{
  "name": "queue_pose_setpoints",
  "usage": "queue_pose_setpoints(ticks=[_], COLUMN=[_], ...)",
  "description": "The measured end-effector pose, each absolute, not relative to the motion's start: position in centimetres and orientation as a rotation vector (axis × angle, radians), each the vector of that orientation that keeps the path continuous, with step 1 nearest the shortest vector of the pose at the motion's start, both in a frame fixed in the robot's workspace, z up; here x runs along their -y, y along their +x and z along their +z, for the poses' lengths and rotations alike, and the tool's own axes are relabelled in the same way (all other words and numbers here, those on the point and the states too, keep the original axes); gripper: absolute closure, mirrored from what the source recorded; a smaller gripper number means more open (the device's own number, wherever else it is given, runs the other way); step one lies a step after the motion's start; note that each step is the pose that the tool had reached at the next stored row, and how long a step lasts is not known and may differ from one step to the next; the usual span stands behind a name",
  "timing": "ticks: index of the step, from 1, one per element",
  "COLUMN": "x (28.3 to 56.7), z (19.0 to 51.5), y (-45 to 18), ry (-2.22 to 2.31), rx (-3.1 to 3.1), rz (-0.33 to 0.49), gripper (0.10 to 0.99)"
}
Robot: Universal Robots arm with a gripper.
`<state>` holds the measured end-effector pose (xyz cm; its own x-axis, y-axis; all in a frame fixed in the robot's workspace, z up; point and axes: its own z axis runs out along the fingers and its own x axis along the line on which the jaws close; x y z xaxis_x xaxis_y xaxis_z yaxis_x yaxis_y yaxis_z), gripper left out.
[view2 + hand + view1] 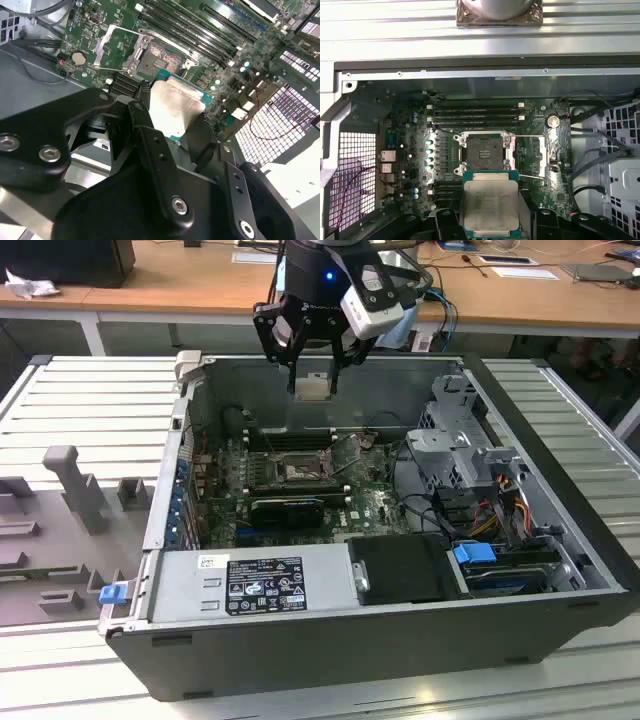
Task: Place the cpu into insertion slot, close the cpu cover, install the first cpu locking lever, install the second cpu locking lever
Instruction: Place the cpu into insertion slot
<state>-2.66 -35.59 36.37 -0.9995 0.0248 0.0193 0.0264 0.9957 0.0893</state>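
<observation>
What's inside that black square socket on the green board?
No chip: the insertion slot shows just its dark centre. The cpu, held in the gripper, covers one edge of it in the first wrist view.

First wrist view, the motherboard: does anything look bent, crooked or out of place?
Nothing stands out. The insertion slot sits open and empty, the cpu cover is swung open beside it, and the gripper holds the cpu above the motherboard. No damage shows.

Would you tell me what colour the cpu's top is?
The cpu is pale silvery-grey; best in the first wrist view.
</observation>
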Motion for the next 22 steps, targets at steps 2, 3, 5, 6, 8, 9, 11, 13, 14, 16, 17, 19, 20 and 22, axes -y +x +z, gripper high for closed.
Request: queue_pose_setpoints(ticks=[2,3,5,6,8,9,11,13,14,16,17,19,20,22], x=[35.58,35.58,35.58,35.58,35.58,35.58,35.59,35.6,35.6,35.6,35.6,35.6,35.6,35.6], z=[36.36,36.37,36.37,36.36,36.35,36.34,36.3,36.21,36.17,36.14,36.13,36.13,36.13,36.13], y=[-2.65,-2.65,-2.65,-2.66,-2.65,-2.66,-2.65,-2.66,-2.66,-2.66,-2.65,-2.65,-2.65,-2.66], ry=[-0.046,-0.074,-0.135,-0.159,-0.259,-0.282,-0.32,-0.321,-0.321,-0.324,-0.335,-0.367,-0.388,-0.423], rx=[3.12,3.12,3.12,3.12,3.116,3.114,3.112,3.111,3.111,3.111,3.11,3.108,3.105,3.102], rz=[-0.14,-0.14,-0.141,-0.141,-0.142,-0.142,-0.142,-0.142,-0.142,-0.142,-0.142,-0.143,-0.143,-0.143], gripper=[0.561,0.561,0.561,0.561,0.561,0.561,0.561,0.561,0.561,0.561,0.561,0.561,0.561,0.561])
